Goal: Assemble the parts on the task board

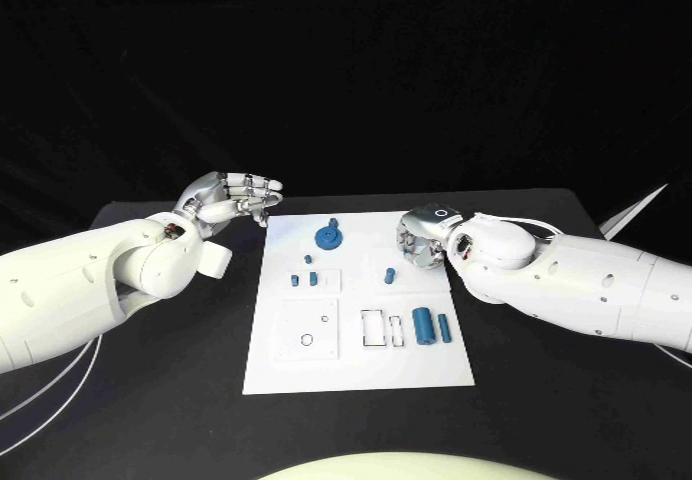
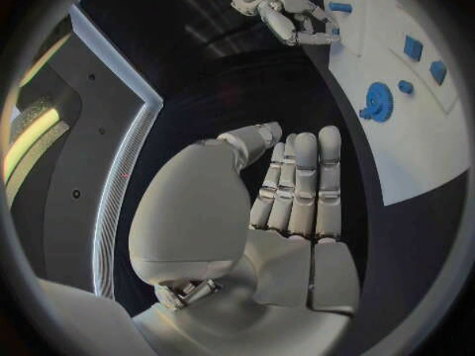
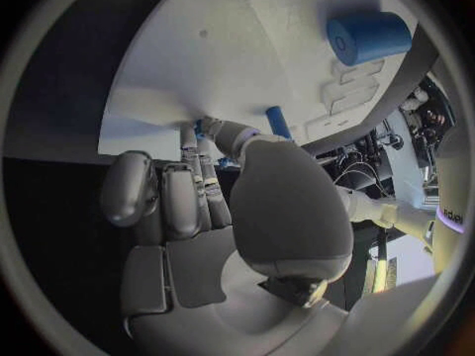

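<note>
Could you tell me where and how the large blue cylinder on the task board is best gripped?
Probably across its round sides at mid-length, from above: the large blue cylinder lies flat on the task board, with a thinner blue pin close beside it, so fingers need care there.

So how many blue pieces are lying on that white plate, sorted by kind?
Gear: 1
Small blocks: 3
Thin pegs: 2
Thick cylinder: 1
Total: 7 blue pieces
</note>
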Controlling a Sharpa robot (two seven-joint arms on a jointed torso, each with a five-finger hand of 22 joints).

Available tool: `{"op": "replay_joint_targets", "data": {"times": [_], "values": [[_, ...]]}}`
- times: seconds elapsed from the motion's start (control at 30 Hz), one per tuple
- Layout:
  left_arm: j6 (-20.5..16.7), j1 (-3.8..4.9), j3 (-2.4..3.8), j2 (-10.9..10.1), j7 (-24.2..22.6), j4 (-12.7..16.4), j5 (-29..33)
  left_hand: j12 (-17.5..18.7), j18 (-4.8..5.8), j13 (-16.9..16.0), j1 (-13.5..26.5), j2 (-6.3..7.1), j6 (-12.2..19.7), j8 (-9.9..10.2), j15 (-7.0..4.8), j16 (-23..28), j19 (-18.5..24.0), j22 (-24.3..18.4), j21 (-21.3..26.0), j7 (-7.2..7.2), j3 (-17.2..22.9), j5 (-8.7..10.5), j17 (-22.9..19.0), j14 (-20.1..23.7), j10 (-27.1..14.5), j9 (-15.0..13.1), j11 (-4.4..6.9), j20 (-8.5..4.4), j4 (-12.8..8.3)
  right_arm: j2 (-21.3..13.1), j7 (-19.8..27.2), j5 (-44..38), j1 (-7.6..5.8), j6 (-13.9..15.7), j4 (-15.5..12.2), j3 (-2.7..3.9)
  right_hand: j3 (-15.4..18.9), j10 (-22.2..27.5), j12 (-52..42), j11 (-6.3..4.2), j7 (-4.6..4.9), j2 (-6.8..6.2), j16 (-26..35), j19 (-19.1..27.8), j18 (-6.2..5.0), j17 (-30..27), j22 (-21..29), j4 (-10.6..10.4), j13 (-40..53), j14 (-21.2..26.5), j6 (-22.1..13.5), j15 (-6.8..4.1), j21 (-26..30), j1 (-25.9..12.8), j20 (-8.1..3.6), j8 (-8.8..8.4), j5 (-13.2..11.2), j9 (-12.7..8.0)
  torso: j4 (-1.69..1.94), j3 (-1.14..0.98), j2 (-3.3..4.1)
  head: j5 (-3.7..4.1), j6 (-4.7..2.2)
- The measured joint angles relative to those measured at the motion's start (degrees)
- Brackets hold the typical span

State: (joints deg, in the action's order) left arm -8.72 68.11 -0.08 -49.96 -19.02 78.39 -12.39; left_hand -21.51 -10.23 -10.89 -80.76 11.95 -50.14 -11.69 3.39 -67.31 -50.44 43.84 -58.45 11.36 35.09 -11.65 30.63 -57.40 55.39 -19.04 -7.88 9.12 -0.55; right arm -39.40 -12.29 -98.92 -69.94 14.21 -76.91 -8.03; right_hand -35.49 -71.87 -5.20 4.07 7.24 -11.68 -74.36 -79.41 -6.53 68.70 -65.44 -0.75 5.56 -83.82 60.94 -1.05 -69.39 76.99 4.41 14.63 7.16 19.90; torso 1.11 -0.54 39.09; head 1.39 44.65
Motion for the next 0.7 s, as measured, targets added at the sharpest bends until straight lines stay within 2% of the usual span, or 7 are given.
{"op": "replay_joint_targets", "data": {"times": [0.07, 0.3, 0.37, 0.43, 0.7], "values": [[0.00, 0.00, 0.00, -0.02, 0.06, 0.02, -0.08, 0.00, 0.00, 0.00, -0.46, -0.46, 0.00, -0.60, 0.00, 0.00, 0.00, -0.03, 0.00, 0.00, 0.00, 0.00, -0.01, 0.00, -0.01, 0.00, 0.01, 0.00, 0.00, -0.08, -0.29, -0.48, 0.13, 0.52, -0.21, -0.06, 0.02, -0.05, 0.00, -0.04, 0.00, 0.00, 0.00, -0.03, 0.01, 0.00, -0.51, 0.02, 0.04, 0.00, 0.00, 0.00, -0.65, 0.00, -0.03, 0.00, 0.00, 0.00, -0.02, 0.00, 0.00, -0.03, 0.01], [0.00, 0.00, 0.00, -0.06, 0.14, 0.05, -0.23, 0.00, 0.00, 0.00, -0.46, -0.46, 0.00, -0.64, 0.00, 0.00, 0.00, -0.29, 0.00, 0.00, 0.00, 0.00, -0.02, 0.00, -0.02, 0.00, 0.01, 0.00, 0.00, -0.64, -0.94, -1.45, 0.76, 3.97, -0.90, -0.49, -0.33, -0.11, 0.01, 0.03, -0.01, 0.00, 0.00, -0.26, 0.10, 0.00, -1.37, 0.47, 0.38, 0.00, 0.01, -0.01, -1.32, 0.00, -0.22, 0.00, 0.00, 0.03, 0.01, 0.00, -0.01, -0.04, -0.05], [-0.02, 0.00, 0.00, -0.07, 0.14, 0.05, -0.25, 0.00, 0.00, 0.00, -0.46, -0.46, 0.00, -0.64, 0.00, 0.00, 0.00, -0.29, 0.00, 0.00, 0.00, 0.00, -0.03, 0.00, -0.02, 0.00, 0.00, 0.00, 0.00, -0.88, -1.06, -1.57, 0.92, 4.84, -1.17, -0.59, -0.34, -0.13, 0.55, 0.05, -0.01, 0.00, 0.00, -0.73, 0.86, 0.00, -1.86, 0.48, 0.14, 0.00, 0.01, -0.01, -1.99, 0.00, -0.13, 0.00, 0.00, 0.03, 0.01, 0.00, -0.03, -0.04, -0.07], [-0.06, 0.00, 0.00, -0.09, 0.14, 0.05, -0.26, 0.00, 0.00, 0.00, -0.46, -0.46, 0.00, -0.64, 0.00, 0.00, 0.00, -0.29, 0.00, 0.00, 0.00, 0.00, -0.03, 0.01, -0.02, 0.00, 0.01, 0.00, 0.00, -1.27, -1.14, -1.65, 1.06, 5.79, -1.62, -0.67, -0.66, -0.14, 1.06, 0.05, -0.01, 0.00, 0.00, -0.75, 0.86, 0.00, -2.16, 0.80, -0.51, 0.00, 0.01, -0.01, -1.98, 0.00, -0.13, 0.01, 0.00, 0.03, 0.02, -0.01, -0.06, -0.07, -0.08], [-0.22, 0.00, 0.00, -0.16, 0.14, 0.03, -0.27, 0.00, 0.00, 0.00, -0.46, -0.46, 0.00, -0.64, 0.00, 0.00, 0.00, -0.29, 0.01, 0.00, 0.00, 0.00, -0.04, 0.01, -0.03, 0.00, 0.00, 0.00, 0.00, -3.45, -1.00, -1.37, 0.66, 9.17, -4.18, -0.39, -0.81, -0.14, 1.19, 0.06, -0.18, 0.00, -0.37, -0.85, 0.86, 0.00, -2.44, 0.95, -0.51, 0.00, 0.18, -0.01, -1.99, 0.00, -0.23, 0.01, 0.00, 0.34, -0.04, 0.07, -0.09, -0.21, -0.22]]}}
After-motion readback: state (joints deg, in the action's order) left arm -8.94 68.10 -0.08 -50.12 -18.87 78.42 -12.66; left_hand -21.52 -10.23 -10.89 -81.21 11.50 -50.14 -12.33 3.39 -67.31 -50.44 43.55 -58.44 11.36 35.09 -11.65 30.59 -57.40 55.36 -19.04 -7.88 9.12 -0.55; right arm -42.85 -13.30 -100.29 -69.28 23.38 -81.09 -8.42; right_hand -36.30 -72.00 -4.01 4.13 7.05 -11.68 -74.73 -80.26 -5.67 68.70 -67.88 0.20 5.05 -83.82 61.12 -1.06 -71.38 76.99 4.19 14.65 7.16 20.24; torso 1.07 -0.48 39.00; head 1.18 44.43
